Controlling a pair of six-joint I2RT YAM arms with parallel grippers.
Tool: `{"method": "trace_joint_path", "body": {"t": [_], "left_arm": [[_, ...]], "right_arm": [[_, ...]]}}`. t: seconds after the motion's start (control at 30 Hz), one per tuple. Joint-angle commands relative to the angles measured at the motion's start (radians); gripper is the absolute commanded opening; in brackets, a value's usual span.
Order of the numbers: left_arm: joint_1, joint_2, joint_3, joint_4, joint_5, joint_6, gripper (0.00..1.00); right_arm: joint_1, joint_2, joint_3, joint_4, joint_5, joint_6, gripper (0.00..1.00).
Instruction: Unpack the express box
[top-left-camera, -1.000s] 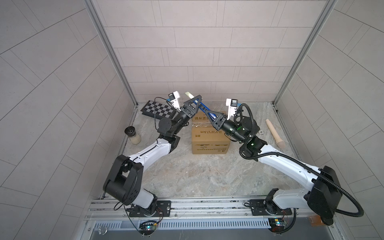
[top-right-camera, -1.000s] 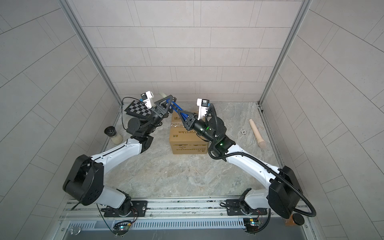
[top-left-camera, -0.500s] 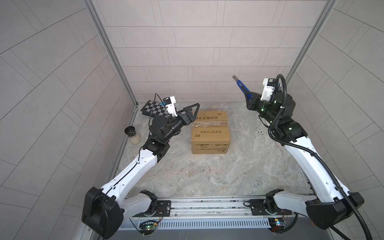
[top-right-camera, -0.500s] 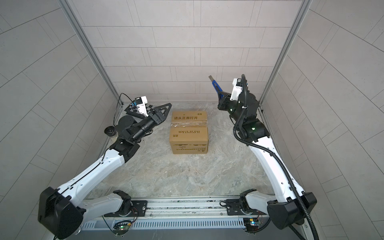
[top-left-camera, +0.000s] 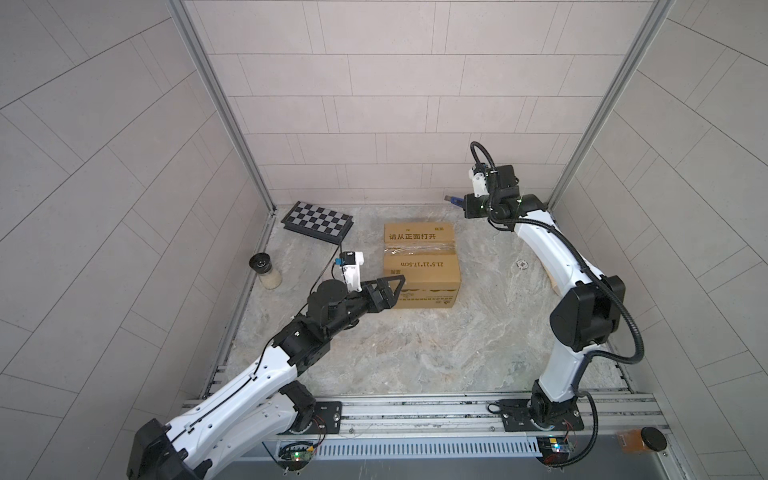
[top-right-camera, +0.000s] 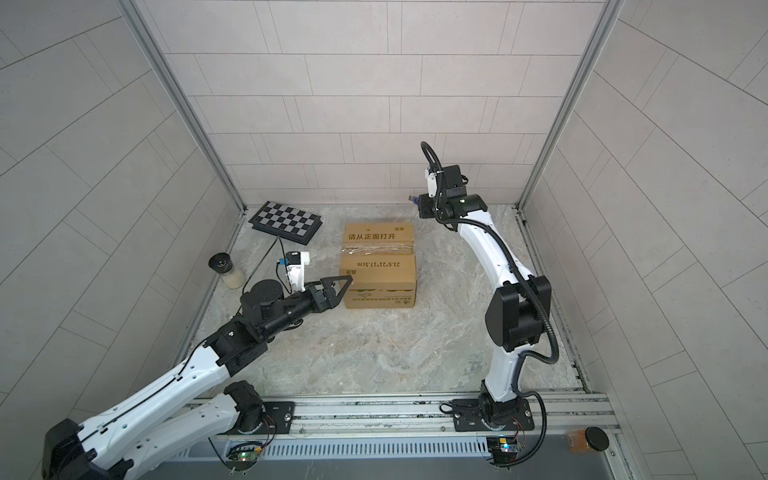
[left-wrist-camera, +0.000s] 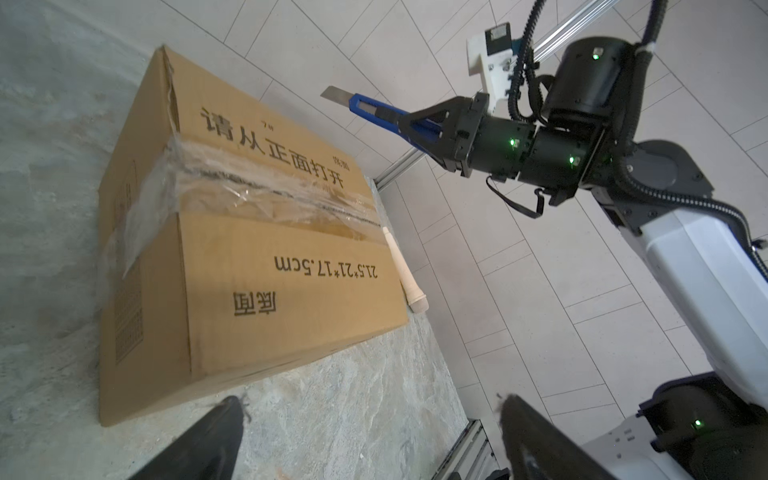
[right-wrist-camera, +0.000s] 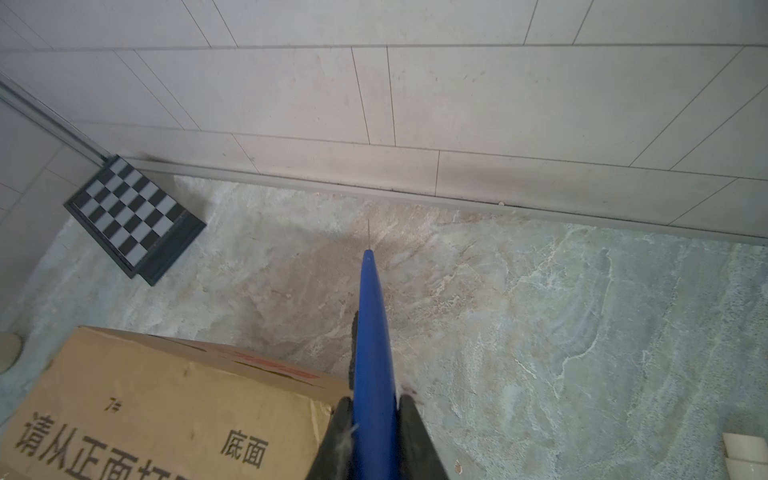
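Note:
The express box (top-left-camera: 419, 266) (top-right-camera: 378, 266), a brown carton with black print, stands on the floor with its flaps down and crumpled clear tape along the top seam (left-wrist-camera: 266, 195). My left gripper (top-left-camera: 395, 286) (top-right-camera: 338, 286) is open and empty, low beside the box's near left corner; its fingertips (left-wrist-camera: 224, 419) frame bare floor in the left wrist view. My right gripper (top-left-camera: 467, 205) (top-right-camera: 422, 206) (right-wrist-camera: 372, 409) is raised behind the box's back right corner. It is shut on a blue utility knife (right-wrist-camera: 372, 332) (left-wrist-camera: 365, 106) with the blade out, pointing toward the back wall.
A black-and-white checkered board case (top-left-camera: 318, 221) lies at the back left. A black-lidded jar (top-left-camera: 266, 272) stands by the left wall. A wooden stick (left-wrist-camera: 405, 274) lies on the floor right of the box. A small floor drain (top-left-camera: 521, 264) sits nearby.
My right arm has drawn the knife away from my left gripper and swung it to the back right. My left arm has drawn back from the box top and dropped beside the near left corner.

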Motion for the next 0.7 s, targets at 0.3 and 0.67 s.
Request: {"method": "trace_joint_path", "body": {"t": [0.3, 0.67], "left_arm": [[-0.040, 0.106, -0.036, 0.125, -0.033, -0.029, 1.00], [0.156, 0.241, 0.007, 0.194, 0.053, -0.025, 1.00]], "right_arm": [[0.001, 0.144, 0.199, -0.171, -0.120, -0.232, 0.00], [0.006, 0.043, 0.043, -0.144, -0.119, -0.212, 0.00]]}}
